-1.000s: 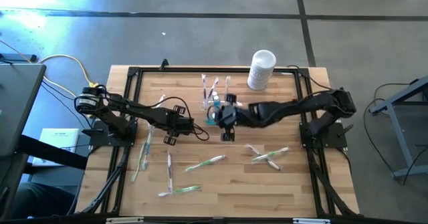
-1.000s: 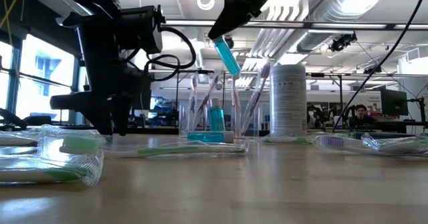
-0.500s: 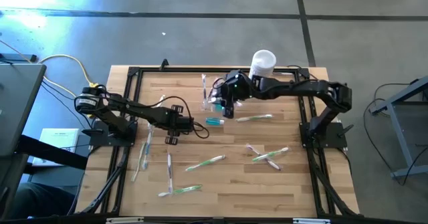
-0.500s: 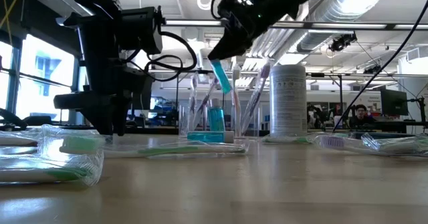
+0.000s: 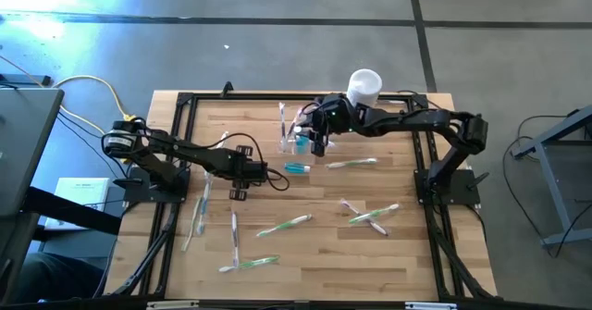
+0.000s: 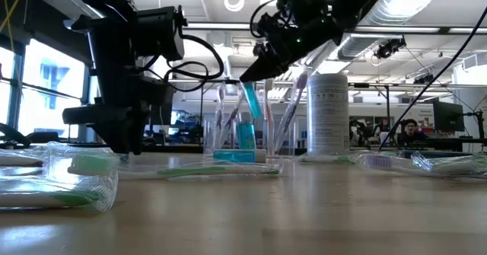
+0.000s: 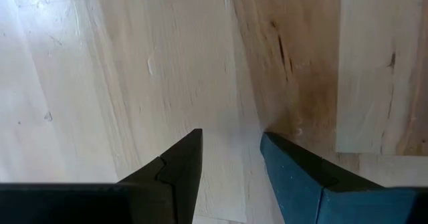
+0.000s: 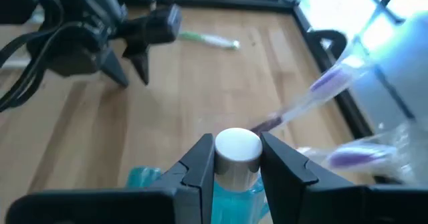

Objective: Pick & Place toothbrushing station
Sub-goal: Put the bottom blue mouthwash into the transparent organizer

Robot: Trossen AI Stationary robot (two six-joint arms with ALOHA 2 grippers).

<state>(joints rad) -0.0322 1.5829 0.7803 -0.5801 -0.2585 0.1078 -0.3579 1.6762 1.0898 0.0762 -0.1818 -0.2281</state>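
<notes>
The toothbrushing station (image 5: 294,132), a clear holder with upright toothbrushes in it, stands at the table's far middle; in the low view the station (image 6: 228,129) is left of the white container (image 6: 329,114). My right gripper (image 6: 255,72) hangs just above it, shut on a blue tube (image 6: 251,103) with a white cap. Whether the tube's lower end is inside the holder I cannot tell. A second blue tube (image 5: 296,167) lies flat on the table in front of the holder. My left gripper (image 5: 236,185) stands open over bare wood, left of the holder, its fingers pointing down in the wrist view (image 7: 231,157). My right gripper pinches the tube at its white cap end (image 8: 237,152) between its two fingers. The fingers (image 8: 200,164) slant downward from the table's right side. The tube hangs tilted below them, clear of the table, its blue body (image 6: 253,106) level with the brush heads in the holder.
Wrapped toothbrushes lie scattered over the wood: in the middle (image 5: 282,225), at the right (image 5: 370,213), beside the holder (image 5: 351,163), near the front (image 5: 245,264) and at the left (image 5: 196,213). The white container (image 5: 363,90) stands at the far edge. A black frame (image 5: 421,116) borders the table.
My right gripper has swung from the table's middle toward the far edge and come down over the holder, carrying the blue tube, which now hangs lower among the brushes. My left gripper has stayed where it was.
</notes>
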